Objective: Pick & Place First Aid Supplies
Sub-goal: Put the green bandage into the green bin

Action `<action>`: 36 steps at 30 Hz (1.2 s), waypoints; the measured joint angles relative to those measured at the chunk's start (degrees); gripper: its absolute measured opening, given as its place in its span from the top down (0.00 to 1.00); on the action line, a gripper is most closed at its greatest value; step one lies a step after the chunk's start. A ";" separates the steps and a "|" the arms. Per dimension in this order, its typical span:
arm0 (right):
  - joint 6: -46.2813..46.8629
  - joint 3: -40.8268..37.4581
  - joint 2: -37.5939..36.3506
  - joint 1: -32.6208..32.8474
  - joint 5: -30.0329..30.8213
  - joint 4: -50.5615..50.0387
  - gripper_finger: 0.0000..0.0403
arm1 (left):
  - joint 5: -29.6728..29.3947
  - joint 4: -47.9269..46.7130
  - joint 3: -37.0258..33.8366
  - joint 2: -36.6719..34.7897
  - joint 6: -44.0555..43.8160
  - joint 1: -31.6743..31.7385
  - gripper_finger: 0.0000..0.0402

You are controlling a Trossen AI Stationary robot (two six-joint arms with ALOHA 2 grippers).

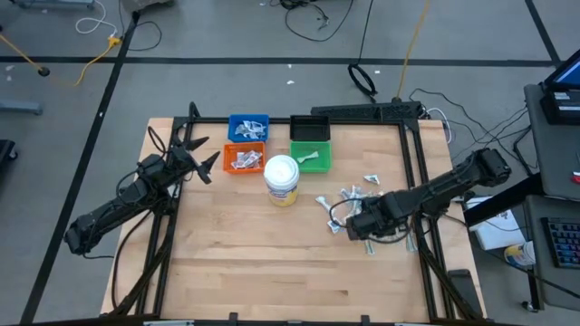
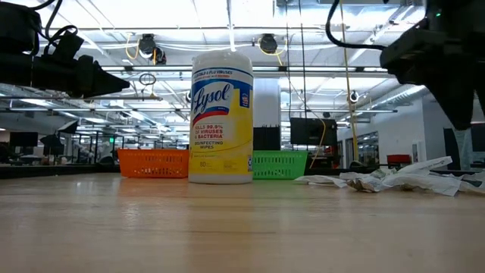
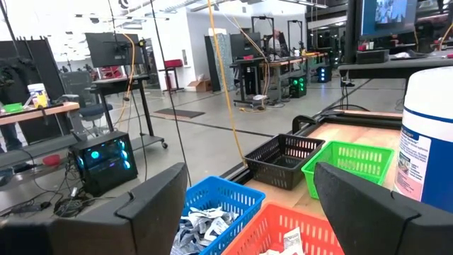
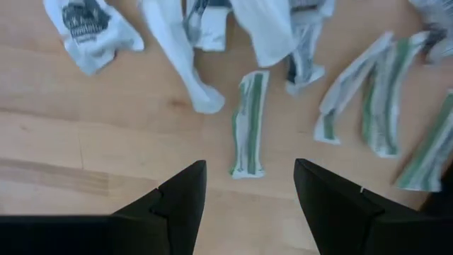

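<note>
Crinkled paper packets [image 4: 249, 120] on smooth pale wood table [image 1: 272, 263]

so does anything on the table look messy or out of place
Only the loose heap of small white-and-grey packets and wrapped strips scattered on the bare wooden table under the right gripper, outside the small plastic bins. Nothing looks spilled or damaged.

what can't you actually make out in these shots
- Black bin: contents, if any, unreadable in the high view; too dark.
- Blue bin: front cut off by the left hand's fingers, left wrist view.
- Loose packets: printing too blurred to read, right wrist view.
- Right hand: fingertips indistinct from above.
</note>
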 joint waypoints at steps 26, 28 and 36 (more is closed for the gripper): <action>-0.54 -16.06 0.50 1.55 -4.46 22.69 0.65 | 0.00 -0.02 0.00 -0.02 0.00 -0.02 0.23; -0.99 -16.06 0.49 1.40 -4.60 23.02 0.74 | 0.00 -0.02 0.00 0.00 0.00 -0.02 0.23; -0.79 -16.06 0.48 1.30 -4.66 23.38 0.98 | 0.00 -0.02 0.00 0.00 0.00 0.00 0.23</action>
